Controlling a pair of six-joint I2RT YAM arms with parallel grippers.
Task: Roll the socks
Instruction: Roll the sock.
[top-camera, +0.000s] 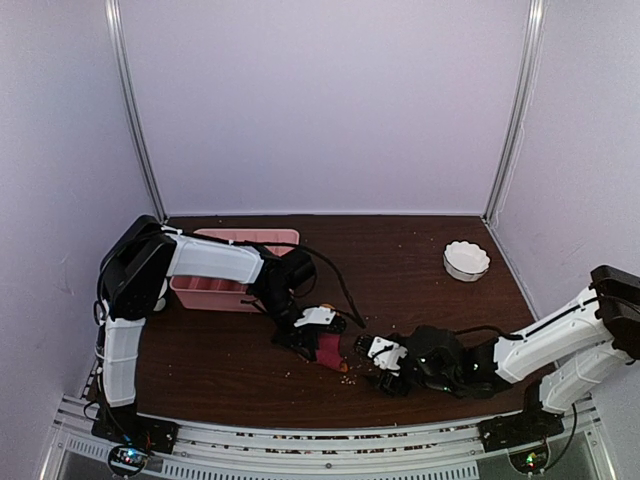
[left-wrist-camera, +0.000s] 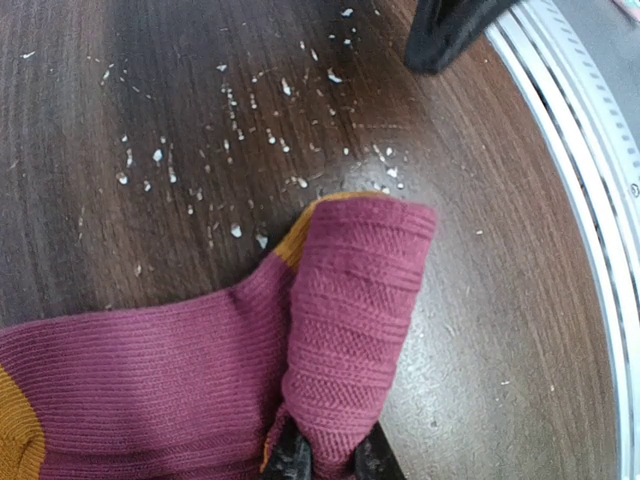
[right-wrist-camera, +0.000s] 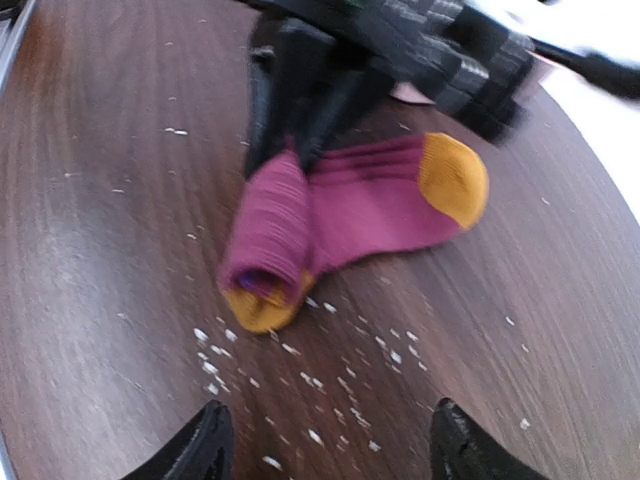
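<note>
Dark-red socks (right-wrist-camera: 370, 200), orange-tipped, one end in a loose roll

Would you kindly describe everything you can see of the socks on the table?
The socks are soft ribbed knit, dark red-purple with mustard-orange patches at the ends. They lie flat on the dark wooden table among pale crumbs, one end folded over into a loose roll. The left end effector is shut on that roll; the right end effector hangs open nearby, clear of the fabric. Whether one sock or two stacked is unclear.
</note>
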